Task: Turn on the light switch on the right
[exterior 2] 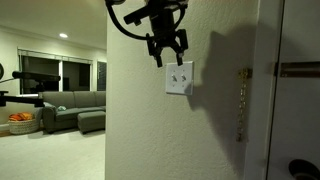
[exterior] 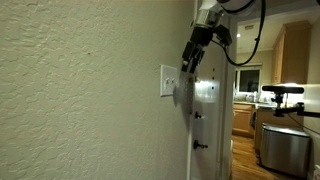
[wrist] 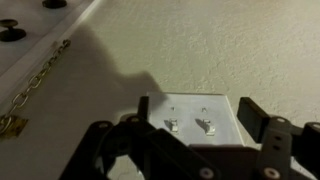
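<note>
Gripper (exterior 2: 168, 57) jaws spread, just above double switch plate (exterior 2: 179, 78)

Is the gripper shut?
No: the gripper has its fingers wide apart in the wrist view, flanking the plate.

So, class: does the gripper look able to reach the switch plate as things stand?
Likely yes: the gripper hovers open just above the switch plate, with only bare wall between them.

I see a rough, matt textured wall (wrist: 250, 45), a smooth white plastic switch plate (wrist: 188, 106) and a shiny metal door chain (wrist: 38, 78).
</note>
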`<state>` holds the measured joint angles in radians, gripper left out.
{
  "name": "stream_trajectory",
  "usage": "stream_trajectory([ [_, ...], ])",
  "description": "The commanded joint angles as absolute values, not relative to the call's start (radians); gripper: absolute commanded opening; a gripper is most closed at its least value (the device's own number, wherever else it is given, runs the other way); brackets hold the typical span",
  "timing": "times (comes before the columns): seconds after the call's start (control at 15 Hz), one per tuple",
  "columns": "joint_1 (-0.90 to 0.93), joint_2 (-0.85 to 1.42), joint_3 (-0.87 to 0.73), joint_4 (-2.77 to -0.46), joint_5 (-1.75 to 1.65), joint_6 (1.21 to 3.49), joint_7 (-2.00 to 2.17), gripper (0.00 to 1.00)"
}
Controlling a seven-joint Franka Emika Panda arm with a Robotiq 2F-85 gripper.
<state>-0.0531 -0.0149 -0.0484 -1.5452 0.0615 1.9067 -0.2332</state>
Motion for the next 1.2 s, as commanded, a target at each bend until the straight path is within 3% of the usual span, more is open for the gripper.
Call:
stream_trajectory([
  [0.0,-0.054,-0.069,-0.052,-1.642,0.071,1.856,-0.199,1.0],
  [1.13,-0.056,-0.237,-0.055,-2.075,0.061,1.898,-0.014,1.0],
])
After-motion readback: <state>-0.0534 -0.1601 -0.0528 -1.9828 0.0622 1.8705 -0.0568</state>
